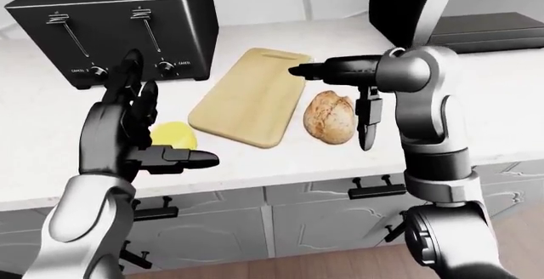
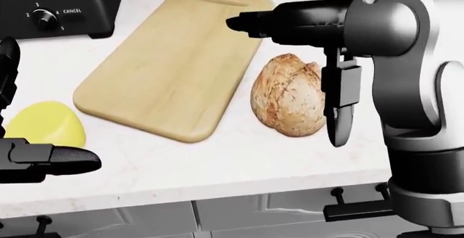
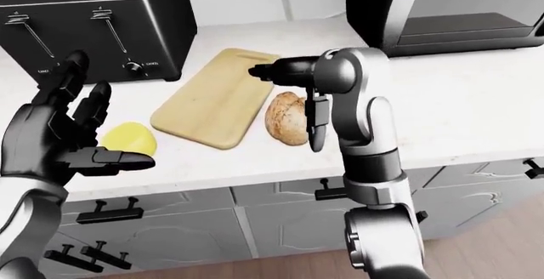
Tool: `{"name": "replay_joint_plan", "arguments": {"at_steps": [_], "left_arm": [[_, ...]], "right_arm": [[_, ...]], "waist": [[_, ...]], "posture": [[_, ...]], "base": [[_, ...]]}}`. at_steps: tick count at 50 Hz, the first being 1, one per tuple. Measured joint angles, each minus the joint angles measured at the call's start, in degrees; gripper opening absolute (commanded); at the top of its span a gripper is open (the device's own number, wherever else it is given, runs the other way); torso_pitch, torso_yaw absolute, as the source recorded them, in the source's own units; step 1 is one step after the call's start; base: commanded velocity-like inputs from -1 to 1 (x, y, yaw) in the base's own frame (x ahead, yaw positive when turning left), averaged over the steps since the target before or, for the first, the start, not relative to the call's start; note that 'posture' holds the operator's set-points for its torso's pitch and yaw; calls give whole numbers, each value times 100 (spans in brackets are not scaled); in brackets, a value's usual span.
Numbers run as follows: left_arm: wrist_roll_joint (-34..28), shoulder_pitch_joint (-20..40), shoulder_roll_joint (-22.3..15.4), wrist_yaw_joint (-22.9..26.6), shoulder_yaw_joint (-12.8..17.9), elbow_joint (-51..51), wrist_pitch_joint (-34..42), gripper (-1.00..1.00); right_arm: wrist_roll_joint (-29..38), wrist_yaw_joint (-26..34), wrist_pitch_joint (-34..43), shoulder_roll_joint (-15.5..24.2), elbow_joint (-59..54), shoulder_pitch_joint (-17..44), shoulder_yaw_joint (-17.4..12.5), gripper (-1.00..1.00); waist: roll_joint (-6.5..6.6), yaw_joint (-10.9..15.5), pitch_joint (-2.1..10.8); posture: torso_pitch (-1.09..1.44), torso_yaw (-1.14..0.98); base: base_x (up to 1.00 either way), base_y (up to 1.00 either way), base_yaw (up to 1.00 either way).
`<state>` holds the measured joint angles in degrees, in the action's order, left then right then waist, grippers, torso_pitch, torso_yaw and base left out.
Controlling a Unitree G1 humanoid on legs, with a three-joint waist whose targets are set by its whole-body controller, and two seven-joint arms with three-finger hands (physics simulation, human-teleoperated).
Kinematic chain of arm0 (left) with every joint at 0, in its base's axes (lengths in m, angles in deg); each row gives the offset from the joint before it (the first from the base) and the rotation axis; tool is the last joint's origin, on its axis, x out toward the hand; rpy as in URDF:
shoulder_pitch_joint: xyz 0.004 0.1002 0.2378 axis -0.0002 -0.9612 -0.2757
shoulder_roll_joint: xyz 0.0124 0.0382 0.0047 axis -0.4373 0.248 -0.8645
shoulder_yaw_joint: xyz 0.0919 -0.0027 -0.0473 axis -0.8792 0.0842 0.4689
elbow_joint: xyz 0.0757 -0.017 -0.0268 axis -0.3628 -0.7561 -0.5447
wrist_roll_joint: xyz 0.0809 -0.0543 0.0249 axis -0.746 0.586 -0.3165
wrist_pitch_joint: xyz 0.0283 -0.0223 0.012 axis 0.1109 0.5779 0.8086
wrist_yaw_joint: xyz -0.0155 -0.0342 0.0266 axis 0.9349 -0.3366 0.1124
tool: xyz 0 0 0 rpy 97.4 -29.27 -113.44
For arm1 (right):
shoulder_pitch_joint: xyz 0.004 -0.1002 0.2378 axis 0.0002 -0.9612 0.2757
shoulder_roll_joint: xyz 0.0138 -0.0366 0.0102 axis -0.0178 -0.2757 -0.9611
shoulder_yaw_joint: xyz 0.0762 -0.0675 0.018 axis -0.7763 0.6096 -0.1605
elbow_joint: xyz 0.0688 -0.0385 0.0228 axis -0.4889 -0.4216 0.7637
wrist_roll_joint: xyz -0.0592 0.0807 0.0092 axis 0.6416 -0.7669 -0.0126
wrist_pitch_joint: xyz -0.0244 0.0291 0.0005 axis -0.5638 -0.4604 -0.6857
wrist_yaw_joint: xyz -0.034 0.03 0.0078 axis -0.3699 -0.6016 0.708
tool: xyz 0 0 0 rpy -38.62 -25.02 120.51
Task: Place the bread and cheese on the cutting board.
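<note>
On the white tabletop (image 2: 217,167), bread (image 2: 290,94) lies mid-frame just right of the bare board (image 2: 174,58), cheese (image 2: 45,122) lower left; both hands, right hand (image 2: 304,58) and left hand (image 1: 136,132), are released, so close squarely around the loaf before lifting.

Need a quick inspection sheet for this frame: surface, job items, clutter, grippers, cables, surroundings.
Surface: white countertop, grey drawers below.
Job's things: cutting board bare; bread loaf on the counter just off its right edge; yellow cheese on the counter to its left.
Clutter: black toaster at top left.
Grippers: right hand open over the loaf, one finger pointing down beside it, not gripping; left hand open near the cheese, holding nothing.
Cables: nothing seen.
Surroundings: dark oven-like appliance at top right; wood floor below.
</note>
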<state>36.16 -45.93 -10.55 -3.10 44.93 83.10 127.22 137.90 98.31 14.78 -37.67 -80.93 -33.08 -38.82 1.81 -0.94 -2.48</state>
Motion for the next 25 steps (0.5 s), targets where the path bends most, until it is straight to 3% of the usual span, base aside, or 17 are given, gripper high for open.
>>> {"name": "replay_joint_plan", "arguments": {"at_steps": [10, 11, 25], "left_arm": [[6, -41, 4, 0, -7, -37, -55, 100], [6, -42, 4, 0, -5, -37, -57, 100], [41, -56, -8, -6, 32, 35, -16, 100]], "right_arm": [[49, -39, -88, -62, -68, -16, 29, 86], [50, -38, -91, -63, -67, -16, 28, 77], [60, -40, -153, -14, -135, 18, 5, 84]], "waist": [[2, -1, 1], [1, -1, 1], [0, -2, -2]], "posture": [[0, 0], [0, 0], [0, 0]], "base": [[0, 0, 0], [0, 0, 0], [0, 0, 0]]}}
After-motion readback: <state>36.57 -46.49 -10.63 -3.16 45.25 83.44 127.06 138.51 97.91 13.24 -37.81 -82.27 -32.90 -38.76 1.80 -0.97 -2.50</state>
